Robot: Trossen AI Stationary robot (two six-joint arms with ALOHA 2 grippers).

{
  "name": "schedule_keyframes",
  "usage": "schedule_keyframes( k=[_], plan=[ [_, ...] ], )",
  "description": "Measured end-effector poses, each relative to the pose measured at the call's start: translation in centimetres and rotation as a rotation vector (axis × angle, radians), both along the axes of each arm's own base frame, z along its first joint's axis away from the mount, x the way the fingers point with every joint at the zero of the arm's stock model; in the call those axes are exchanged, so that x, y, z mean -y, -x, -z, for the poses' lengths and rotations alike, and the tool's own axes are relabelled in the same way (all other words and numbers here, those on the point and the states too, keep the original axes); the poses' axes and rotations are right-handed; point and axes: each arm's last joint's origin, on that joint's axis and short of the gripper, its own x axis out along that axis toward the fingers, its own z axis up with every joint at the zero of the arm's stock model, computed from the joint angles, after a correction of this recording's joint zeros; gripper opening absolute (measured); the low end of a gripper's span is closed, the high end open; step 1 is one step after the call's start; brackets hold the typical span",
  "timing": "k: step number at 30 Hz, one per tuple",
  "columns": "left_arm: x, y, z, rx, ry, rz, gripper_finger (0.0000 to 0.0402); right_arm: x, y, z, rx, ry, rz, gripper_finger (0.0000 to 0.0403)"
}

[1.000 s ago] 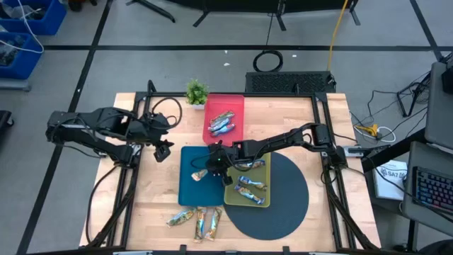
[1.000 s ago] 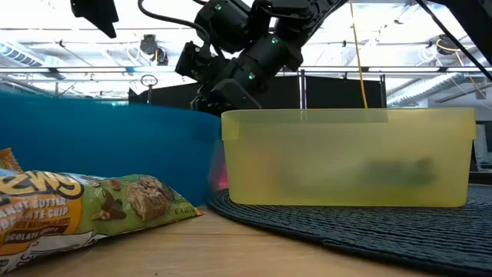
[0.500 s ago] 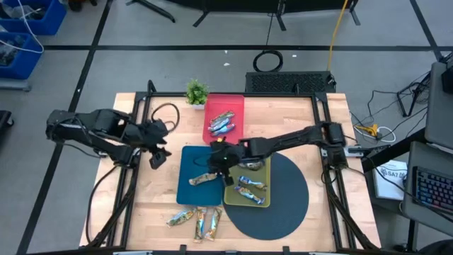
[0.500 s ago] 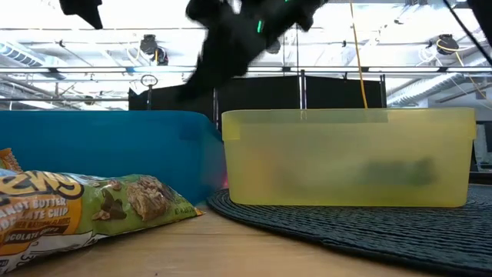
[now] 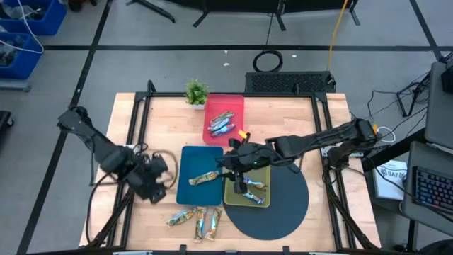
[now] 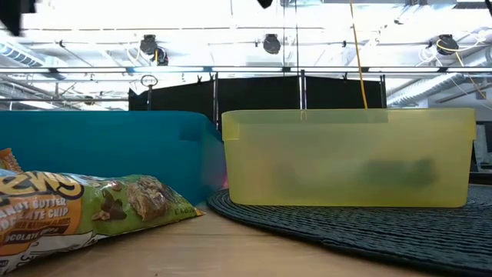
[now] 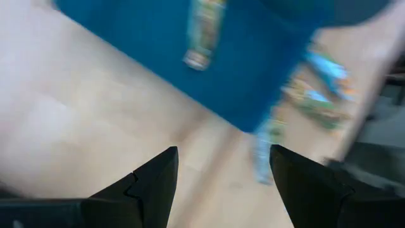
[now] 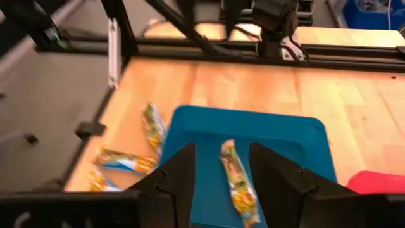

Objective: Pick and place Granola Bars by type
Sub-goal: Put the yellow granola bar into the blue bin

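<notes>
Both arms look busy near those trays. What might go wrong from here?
Two things, possibly. The left tool sits at the blue tray's edge with its fingers open; dropping toward the loose bars at the front of the table, it could nudge the tray and shift the single bar lying in it. The right tool hangs open where the blue and yellow tray meet, so both arms crowd one small area and might bump.

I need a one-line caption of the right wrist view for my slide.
Open right gripper above the blue tray holding one granola bar; three more bars lie on the table.
</notes>
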Motion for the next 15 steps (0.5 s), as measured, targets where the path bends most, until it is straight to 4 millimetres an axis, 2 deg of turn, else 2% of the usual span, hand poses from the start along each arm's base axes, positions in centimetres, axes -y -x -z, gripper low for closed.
schedule_keyframes(
  k=[4, 9, 15],
  plan=[
    [3.2, -0.1, 1.9, 0.076, 0.114, 0.009, 0.0255, -0.4, 0.9, -1.2, 0.016, -0.069, 0.019, 0.0140],
    [6.5, -0.1, 5.1, 0.039, 0.161, 0.013, 0.0255, -0.6, 1.6, -1.9, 0.027, -0.115, 0.032, 0.0140],
    [9.3, -0.5, 8.8, -0.029, 0.122, 0.000, 0.0255, -0.6, 1.6, -2.0, 0.022, -0.126, 0.037, 0.0140]
  ],
)
